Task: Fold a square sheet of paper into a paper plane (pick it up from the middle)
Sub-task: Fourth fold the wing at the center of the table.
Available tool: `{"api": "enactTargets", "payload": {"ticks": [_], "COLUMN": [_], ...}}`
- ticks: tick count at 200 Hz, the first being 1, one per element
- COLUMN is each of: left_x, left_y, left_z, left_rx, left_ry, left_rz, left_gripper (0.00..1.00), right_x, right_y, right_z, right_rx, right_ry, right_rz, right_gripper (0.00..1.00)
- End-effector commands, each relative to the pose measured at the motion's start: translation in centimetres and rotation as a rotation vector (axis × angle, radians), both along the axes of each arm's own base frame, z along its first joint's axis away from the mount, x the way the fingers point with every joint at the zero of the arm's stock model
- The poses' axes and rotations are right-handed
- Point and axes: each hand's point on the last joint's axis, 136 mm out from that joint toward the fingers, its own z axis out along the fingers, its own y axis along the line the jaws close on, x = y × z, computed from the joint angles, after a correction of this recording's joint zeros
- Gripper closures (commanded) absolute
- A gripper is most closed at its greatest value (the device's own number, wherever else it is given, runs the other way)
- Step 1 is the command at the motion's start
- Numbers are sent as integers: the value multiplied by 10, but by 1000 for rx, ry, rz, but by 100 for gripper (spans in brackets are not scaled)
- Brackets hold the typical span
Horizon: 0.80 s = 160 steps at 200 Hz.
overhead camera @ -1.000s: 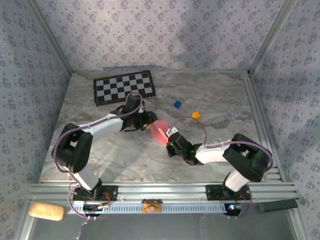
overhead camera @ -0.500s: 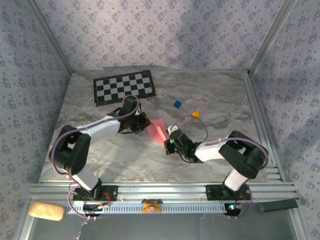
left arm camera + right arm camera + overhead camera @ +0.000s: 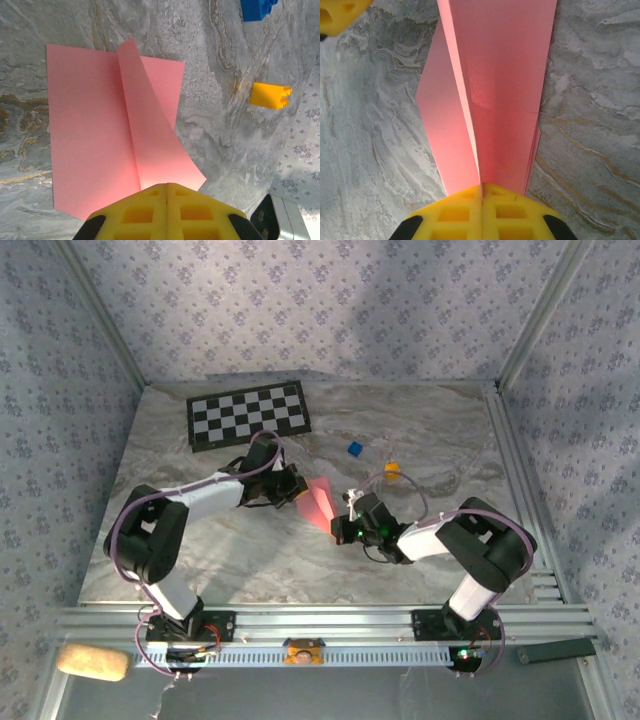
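The salmon-pink sheet of paper (image 3: 318, 502) lies folded in layers at the table's middle, held by my right arm. In the left wrist view the paper (image 3: 90, 130) lies flat with one flap lifted; the flap runs beneath my left gripper (image 3: 166, 186), whose yellow jaws are shut on nothing. In the right wrist view the paper (image 3: 505, 75) shows a raised centre crease leading straight into my right gripper (image 3: 481, 186), shut on that crease. From above, the left gripper (image 3: 297, 490) is at the paper's left edge and the right gripper (image 3: 343, 527) at its near-right end.
A black-and-white checkerboard mat (image 3: 248, 413) lies at the back left. A small blue block (image 3: 354, 448) and a small orange block (image 3: 392, 470) sit behind the paper on the marble table (image 3: 200, 550). Metal rails border the right and near edges.
My left gripper has gone from open to shut at the paper's edge. The right gripper stayed shut and shifted slightly to the right, and the paper has come down flatter.
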Motion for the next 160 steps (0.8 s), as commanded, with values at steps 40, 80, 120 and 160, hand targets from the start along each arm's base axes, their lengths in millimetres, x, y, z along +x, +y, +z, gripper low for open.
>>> {"api": "enactTargets", "payload": {"ticks": [40,80,120,160], "left_x": [-9,-5,-1,0], "left_y": [-30,-39,-44,-47], "left_z": [-9,-13,-18,-23], "left_rx": [-55,-63,-62,-59], "left_ry": [21,21,24,33], "left_rz": [-92,-107,-112,-116], "left_gripper": [100,100,100,100], "right_x": [-20,-21,-21,-20], "right_y": [-14,-17,-20,-20], "right_z": [-42,-44,-46,-46], "right_rx": [-14,-7,-5,-1], "right_ry": [207,230,257,280], "right_rz": [-47,-62,-74,-75], "right_gripper": [96,96,96,96]}}
